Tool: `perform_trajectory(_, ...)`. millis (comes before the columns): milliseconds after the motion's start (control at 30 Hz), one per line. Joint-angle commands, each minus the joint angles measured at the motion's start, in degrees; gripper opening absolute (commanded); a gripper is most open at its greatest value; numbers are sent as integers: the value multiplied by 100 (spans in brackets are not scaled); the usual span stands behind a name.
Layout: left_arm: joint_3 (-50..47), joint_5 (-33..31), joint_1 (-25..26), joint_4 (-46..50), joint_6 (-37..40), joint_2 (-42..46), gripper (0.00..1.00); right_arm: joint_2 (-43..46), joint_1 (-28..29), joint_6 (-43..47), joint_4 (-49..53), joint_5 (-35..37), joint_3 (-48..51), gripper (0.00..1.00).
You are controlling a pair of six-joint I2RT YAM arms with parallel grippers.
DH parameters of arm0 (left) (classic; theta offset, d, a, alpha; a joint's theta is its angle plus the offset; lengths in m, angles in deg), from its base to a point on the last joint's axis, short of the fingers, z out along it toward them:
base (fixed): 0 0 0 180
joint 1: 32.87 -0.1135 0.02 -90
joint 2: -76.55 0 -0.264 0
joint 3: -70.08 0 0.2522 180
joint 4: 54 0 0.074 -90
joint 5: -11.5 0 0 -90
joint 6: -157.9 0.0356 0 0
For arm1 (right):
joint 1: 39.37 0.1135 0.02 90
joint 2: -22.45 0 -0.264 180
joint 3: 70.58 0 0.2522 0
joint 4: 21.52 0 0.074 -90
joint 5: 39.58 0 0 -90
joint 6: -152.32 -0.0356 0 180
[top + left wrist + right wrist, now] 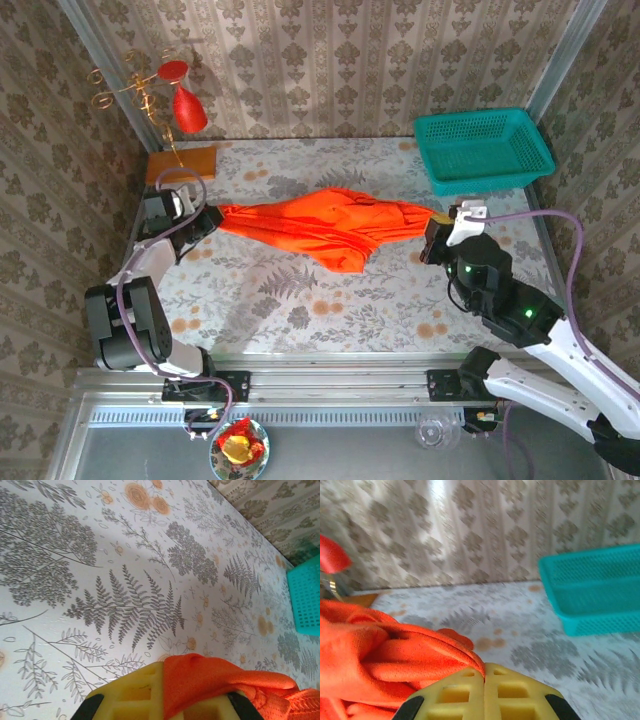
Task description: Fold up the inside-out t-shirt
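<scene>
Orange-red t-shirt (pixel 325 225) sits mid-desk, strung L-to-R between the two grippers as a bunched, wrinkly band, w/ a loose fold sagging toward the near side around centre; can't tell how much of it touches the floral desk (pixel 300 300). Left gripper (pixel 213 215) is clamped on the shirt's left end: in the left wrist view the cloth (pixel 225 685) is pinched in the yellow fingers (pixel 135 695) and spills off to the right. Right gripper (pixel 432 235) is clamped on the right end; in the right wrist view its yellow fingers (pixel 510 695) meet tight, cloth bulging out to the left. Teal mesh basket (pixel 482 150) stands at the back-right corner, just behind the right gripper, close but apart. Flat wooden block (pixel 182 163) lies back-left, just behind the left gripper, w/ a red ornament on a gold stand (pixel 185 105) rising at that corner. Wallpapered walls box in back and both sides. A small bowl (pixel 240 445) w/ yellow and red bits sits on the ledge below the arm bases.
</scene>
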Motion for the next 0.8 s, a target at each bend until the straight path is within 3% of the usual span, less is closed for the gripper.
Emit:
perform_trajectory(0, 268, -197, -168, 223, 33, 127, 0, 102, -37, -765, 614, 884, 220, 0)
perform_trajectory(67, 372, -107, -127, 292, 85, 81, 0, -48, -152, -1031, 720, 572, 421, 0)
perform_trajectory(167, 727, 275, 150, 418, 245, -225, 0, -530, -413, -1390, 695, -576, 787, 0)
perform_trajectory(267, 1381, 470, 653, 899, 602, -711, 0, -1315, -558, -1550, 398, -1917, 882, 23)
perform_trajectory(367, 2214, 365, 1186, 1578, 1038, -1202, 9, -2117, -567, -1574, 455, -2595, 647, 45)
perform_trajectory(500, 3201, -186, 1748, 2485, 1540, -1613, 30, -2826, -568, -1446, 447, -3068, 305, 55)
perform_trajectory(600, 3291, -890, 2055, 2673, 1618, -1392, 45, -3287, -576, -1204, 408, -3612, 2, 63)
perform_trajectory(767, 2853, -1536, 2439, 2927, 1499, -745, 53, -4392, -602, -636, 996, -3800, -747, 73)
